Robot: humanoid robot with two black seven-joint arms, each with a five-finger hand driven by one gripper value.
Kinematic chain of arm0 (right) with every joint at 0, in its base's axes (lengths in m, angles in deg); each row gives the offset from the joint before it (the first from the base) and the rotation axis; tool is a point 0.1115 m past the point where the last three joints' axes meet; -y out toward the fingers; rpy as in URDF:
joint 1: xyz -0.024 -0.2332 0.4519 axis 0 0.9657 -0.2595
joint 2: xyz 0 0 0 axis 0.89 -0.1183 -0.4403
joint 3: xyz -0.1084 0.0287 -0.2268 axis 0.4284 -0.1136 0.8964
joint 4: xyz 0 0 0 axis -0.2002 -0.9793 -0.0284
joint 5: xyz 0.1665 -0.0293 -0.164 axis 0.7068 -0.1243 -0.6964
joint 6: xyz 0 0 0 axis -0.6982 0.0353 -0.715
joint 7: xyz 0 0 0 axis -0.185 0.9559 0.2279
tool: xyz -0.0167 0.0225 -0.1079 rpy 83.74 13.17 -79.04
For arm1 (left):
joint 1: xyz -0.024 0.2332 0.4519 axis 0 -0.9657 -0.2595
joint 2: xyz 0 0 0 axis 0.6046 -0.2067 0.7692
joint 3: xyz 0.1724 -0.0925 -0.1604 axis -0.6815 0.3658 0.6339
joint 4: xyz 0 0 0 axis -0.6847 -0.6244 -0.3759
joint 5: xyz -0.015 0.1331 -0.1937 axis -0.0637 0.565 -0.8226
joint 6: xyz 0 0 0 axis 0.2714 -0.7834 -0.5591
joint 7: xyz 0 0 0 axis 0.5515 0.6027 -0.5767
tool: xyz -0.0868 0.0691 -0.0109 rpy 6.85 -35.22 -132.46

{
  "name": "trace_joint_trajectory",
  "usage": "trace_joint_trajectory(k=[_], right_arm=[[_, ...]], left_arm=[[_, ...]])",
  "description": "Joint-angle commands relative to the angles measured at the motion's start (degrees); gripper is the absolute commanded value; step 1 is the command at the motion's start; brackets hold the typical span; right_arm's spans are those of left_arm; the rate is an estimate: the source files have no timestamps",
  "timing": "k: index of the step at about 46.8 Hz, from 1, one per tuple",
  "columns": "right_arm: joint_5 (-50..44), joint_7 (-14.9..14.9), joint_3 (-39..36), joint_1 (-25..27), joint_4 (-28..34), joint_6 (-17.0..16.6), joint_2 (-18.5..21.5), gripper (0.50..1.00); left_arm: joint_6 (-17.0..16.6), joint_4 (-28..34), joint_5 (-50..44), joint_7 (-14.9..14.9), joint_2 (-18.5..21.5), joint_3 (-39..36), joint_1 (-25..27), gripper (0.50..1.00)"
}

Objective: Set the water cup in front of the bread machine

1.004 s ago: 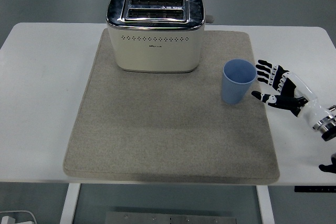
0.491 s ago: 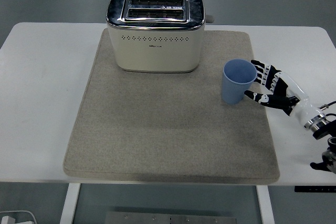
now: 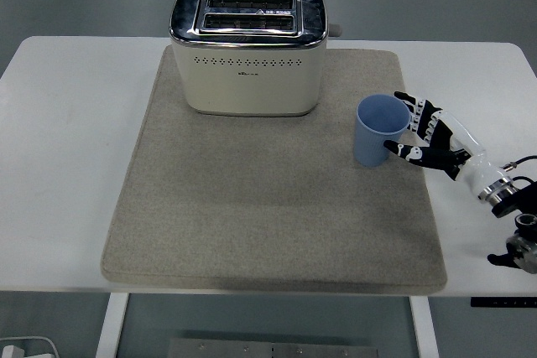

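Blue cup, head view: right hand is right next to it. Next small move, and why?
Probably close the fingers around the blue plastic cup. The right hand sits at the cup's right side with fingers spread around its wall, apparently not yet clamped. The cup stands upright on the grey mat, right of the cream toaster, so it needs gripping before moving.

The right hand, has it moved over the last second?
Yes. The right hand has shifted left, closing on the blue cup, which stands where it was, right of the toaster.
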Motion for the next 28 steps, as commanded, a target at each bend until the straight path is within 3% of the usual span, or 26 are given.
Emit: trace_joint_trajectory(k=[1, 28], right_arm=[[0.00, 0.00, -0.09, 0.00, 0.00, 0.01, 0.01, 0.913], [-0.09, 0.00, -0.09, 0.09, 0.44, 0.01, 3.00, 0.915]], left_arm=[[-0.05, 0.00, 0.00, 0.06, 0.00, 0.01, 0.01, 1.000], [0.04, 0.00, 0.00, 0.06, 0.00, 0.01, 0.01, 1.000]])
